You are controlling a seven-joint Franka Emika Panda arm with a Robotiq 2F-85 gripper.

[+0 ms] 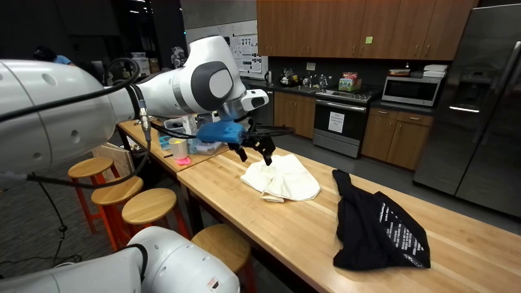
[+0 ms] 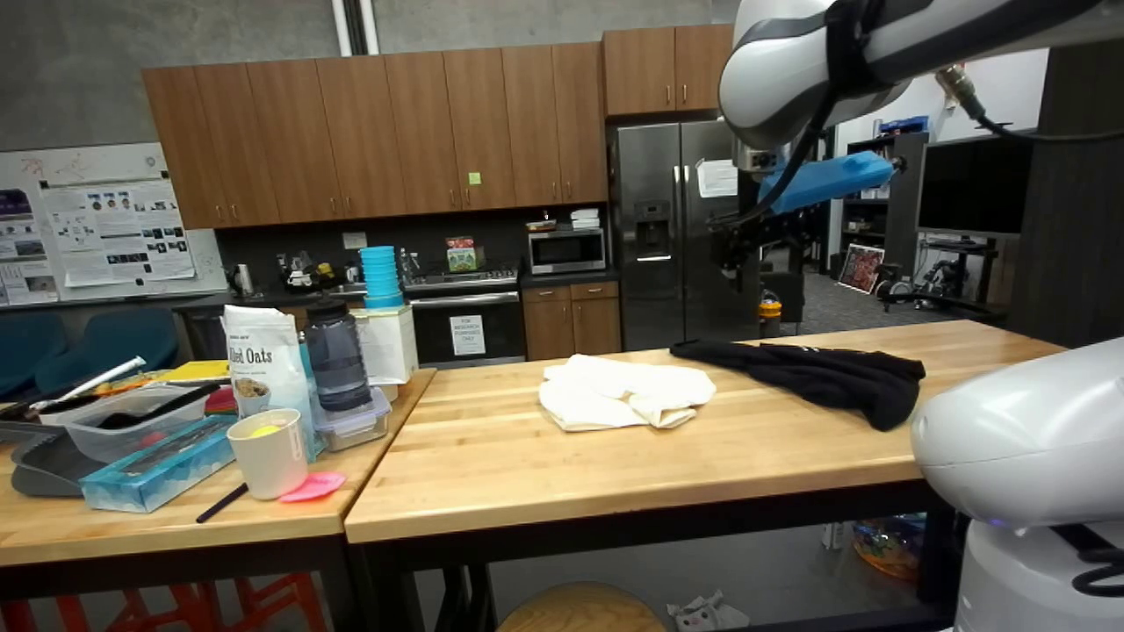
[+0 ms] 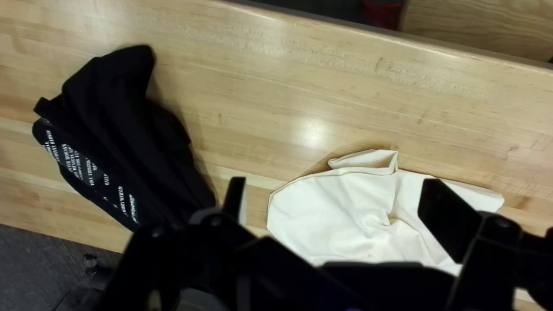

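My gripper (image 3: 335,194) stands open above the table, with nothing between its black fingers. Below it lies a crumpled cream-white cloth (image 3: 341,216), with one edge folded up into a small flap; the gripper's body covers its lower part in the wrist view. In an exterior view the gripper (image 1: 255,159) hangs over the far-left part of the white cloth (image 1: 291,181), apparently apart from it. A black garment (image 1: 374,232) with white printed text lies bunched up beside the cloth. Both the white cloth (image 2: 615,392) and the black garment (image 2: 825,373) also show in an exterior view.
The wooden table (image 1: 293,228) meets a second table bearing a mug (image 2: 270,461), an oats bag (image 2: 263,360), a dark bottle (image 2: 338,360), a tissue box (image 2: 158,465) and plastic bins. Stools (image 1: 149,206) line the near edge. White robot parts (image 1: 183,260) stand in the foreground.
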